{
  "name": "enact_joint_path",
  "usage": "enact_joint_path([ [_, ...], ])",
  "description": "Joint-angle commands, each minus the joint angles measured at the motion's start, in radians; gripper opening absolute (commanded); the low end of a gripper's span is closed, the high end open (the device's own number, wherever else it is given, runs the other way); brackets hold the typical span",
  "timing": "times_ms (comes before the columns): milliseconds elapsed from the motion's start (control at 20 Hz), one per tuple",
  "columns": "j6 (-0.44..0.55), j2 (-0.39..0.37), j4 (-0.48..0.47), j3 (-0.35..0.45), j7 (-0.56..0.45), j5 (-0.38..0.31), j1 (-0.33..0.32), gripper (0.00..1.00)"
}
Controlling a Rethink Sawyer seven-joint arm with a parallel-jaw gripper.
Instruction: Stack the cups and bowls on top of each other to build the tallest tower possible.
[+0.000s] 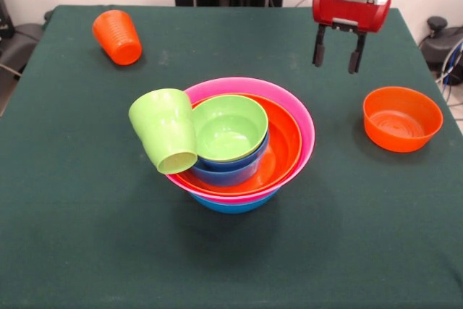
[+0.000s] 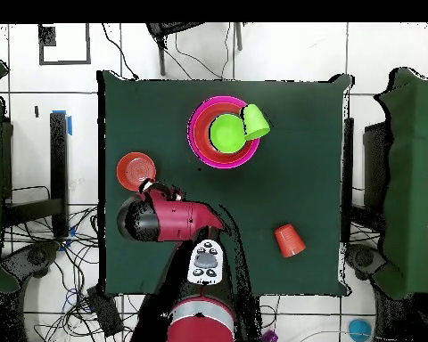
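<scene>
Nested tower [image 1: 242, 179] of glossy plastic bowls mid-table: wide blue bowl [image 1: 233, 204] at base, large pink bowl [image 1: 289, 103] in it, large orange bowl [image 1: 282, 142] inside that, then small blue bowl [image 1: 228, 171] and small lime-green bowl [image 1: 231, 128] on top. Lime-green plastic tumbler [image 1: 165, 129] tipped on its side, base toward camera, leaning on pile's rim and against small green bowl; not seated upright, likely to slip. Ribbed orange plastic tumbler [image 1: 117, 36] lying tilted on dark green tablecloth [image 1: 87, 236], well apart from pile, near far corner. Small orange plastic bowl [image 1: 402, 118] alone on cloth, other side of pile, untouched. Red-and-black gripper [image 1: 337, 52] hung in air, fingers apart, nothing held, above and just behind small orange bowl; same placing in overhead view, gripper [image 2: 155, 188] beside bowl [image 2: 135, 169]. Step judged: between placements, lining up for orange bowl pickup. Tower partly built; two pieces left loose plus green tumbler badly set. Next move probably called for: descent over bowl's rim, one finger inside wall and one outside, pinch, lift, carry over pile. Risk: green tumbler in the way of landing spot, could get knocked off.
</scene>
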Motion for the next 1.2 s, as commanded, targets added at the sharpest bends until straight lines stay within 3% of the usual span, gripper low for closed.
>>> enact_joint_path([
  [50, 0.069, 0.012, 0.004, 0.045, 0.116, 0.014, 0.007, 1.0],
  [600, -0.001, 0.09, -0.033, 0.026, 0.173, 0.066, 0.083, 1.0],
  [950, 0.011, 0.196, -0.112, -0.057, 0.185, 0.116, 0.182, 1.0],
  [1200, -0.014, 0.228, -0.122, -0.064, 0.186, 0.146, 0.205, 1.0],
])
